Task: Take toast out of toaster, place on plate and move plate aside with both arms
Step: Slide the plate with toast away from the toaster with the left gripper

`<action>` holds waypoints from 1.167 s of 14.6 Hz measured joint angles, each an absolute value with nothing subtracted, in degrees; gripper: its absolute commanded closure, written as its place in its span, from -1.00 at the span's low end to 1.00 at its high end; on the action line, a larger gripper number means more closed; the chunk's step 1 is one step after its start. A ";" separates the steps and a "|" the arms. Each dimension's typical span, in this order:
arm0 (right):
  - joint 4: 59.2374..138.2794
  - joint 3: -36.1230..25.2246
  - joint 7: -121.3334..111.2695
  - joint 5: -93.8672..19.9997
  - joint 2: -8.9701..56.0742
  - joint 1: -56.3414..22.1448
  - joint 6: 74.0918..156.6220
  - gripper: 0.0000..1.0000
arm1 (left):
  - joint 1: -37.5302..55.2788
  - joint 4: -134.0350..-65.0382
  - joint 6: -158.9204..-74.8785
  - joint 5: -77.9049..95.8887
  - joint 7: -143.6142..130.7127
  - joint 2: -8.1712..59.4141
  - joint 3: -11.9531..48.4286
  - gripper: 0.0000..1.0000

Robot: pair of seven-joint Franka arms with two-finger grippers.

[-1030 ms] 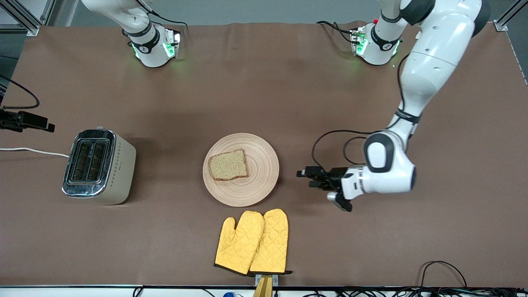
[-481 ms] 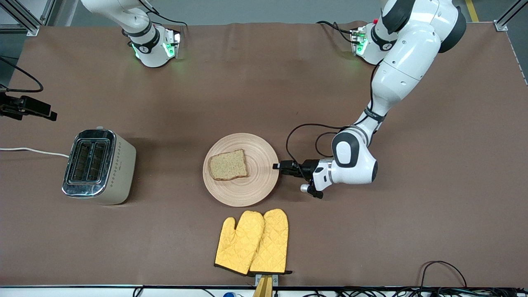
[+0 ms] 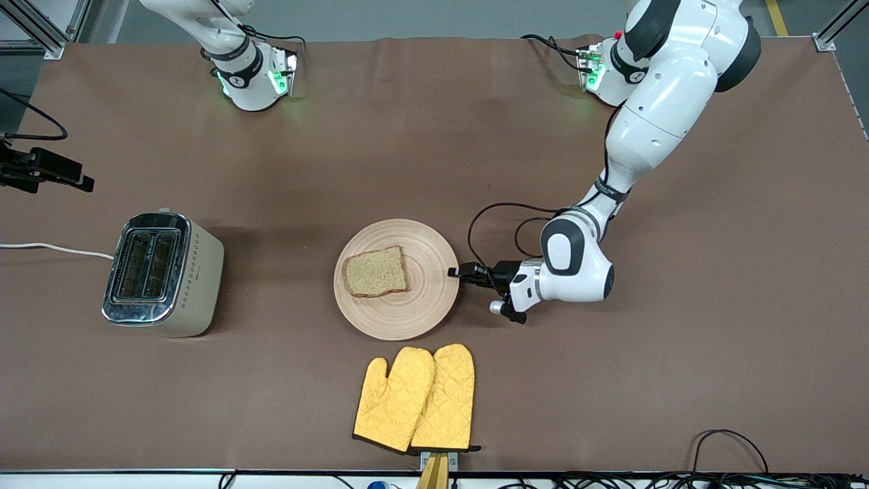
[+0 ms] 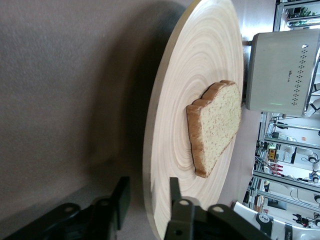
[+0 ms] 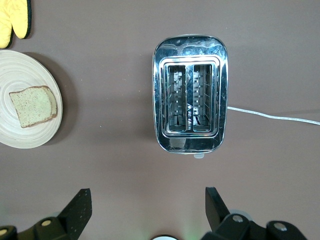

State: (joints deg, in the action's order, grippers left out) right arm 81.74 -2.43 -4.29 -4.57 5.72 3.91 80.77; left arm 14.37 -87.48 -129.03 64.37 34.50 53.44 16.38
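Toast (image 3: 375, 272) flat on plate (image 3: 421, 312), crust dark, set toward the rim nearer the right arm's end of the table. Plate mid-table on the brown cloth (image 3: 434, 149), between toaster (image 3: 163, 274) and left gripper (image 3: 456, 273).

Left gripper low at the plate's edge toward the left arm's end, one finger over the rim and one under it (left wrist view: fingers (image 4: 120, 202) straddling the wooden edge, narrowly apart; whether pressing on the wood, cannot tell). Plate flat on the cloth.

Right gripper (image 5: 145, 207) high over the toaster, jaws spread wide, holding nothing; both slots of the toaster plain beneath it, white cord (image 5: 272, 117) trailing off along the cloth.

Yellow oven mitts (image 3: 415, 399), a pair side by side, nearer the front camera than the plate and just apart from it.
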 measured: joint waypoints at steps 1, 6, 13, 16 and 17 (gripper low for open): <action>81.74 -2.30 -4.29 -4.53 5.67 3.91 80.78 -1.00 | 14.51 -87.39 -129.03 64.38 34.50 53.76 16.38 0.71; 81.74 -2.10 -4.29 -4.32 5.64 3.93 80.87 -1.00 | 14.59 -86.55 -128.42 65.60 34.23 54.12 16.62 0.87; 82.16 -2.10 -4.07 -4.21 5.64 4.13 82.23 -1.00 | 14.42 -85.20 -126.81 65.51 34.31 54.06 16.28 0.99; 82.25 -2.07 -4.06 -4.21 5.64 4.26 82.30 -1.00 | 12.26 -84.11 -122.14 65.36 32.22 52.30 16.13 0.99; 82.25 -2.02 -4.05 -4.21 5.64 4.26 82.30 -1.00 | 11.22 -83.99 -121.01 65.28 31.27 51.08 16.06 0.99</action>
State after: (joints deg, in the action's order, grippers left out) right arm 82.25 -2.02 -4.05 -4.21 5.64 4.26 82.30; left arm 11.22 -83.99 -121.01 65.28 31.27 51.08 16.06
